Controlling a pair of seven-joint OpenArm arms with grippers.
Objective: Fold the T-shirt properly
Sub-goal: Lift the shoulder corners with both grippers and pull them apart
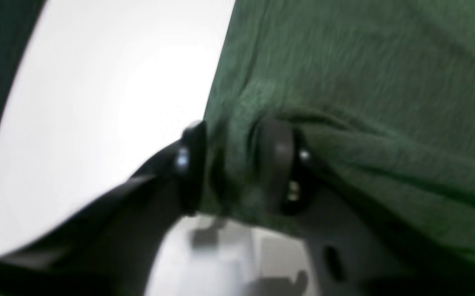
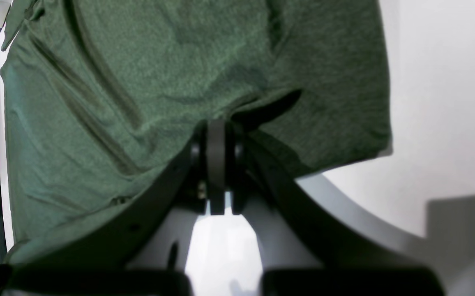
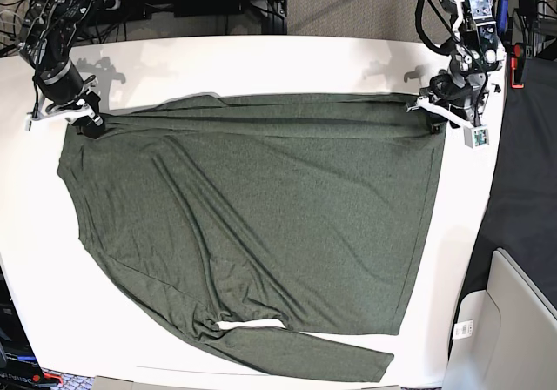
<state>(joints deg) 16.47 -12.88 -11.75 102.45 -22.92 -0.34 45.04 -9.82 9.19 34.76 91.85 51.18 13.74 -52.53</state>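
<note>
— Lying flat on the white table point(image 3: 261, 59), the T-shirt point(image 3: 252, 216) is spread wide, and one sleeve is stretched along the near edge.

— How are the jaws seen?

— The right gripper point(image 2: 217, 135) is clenched on the shirt's edge. The left gripper point(image 1: 237, 164) is parted, with cloth bunched between its fingers point(image 1: 192, 164).

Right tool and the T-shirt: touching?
Touching. In the right wrist view the right tool has its jaws shut together on an edge fold of the T-shirt, fabric bunched around the tips.
</note>
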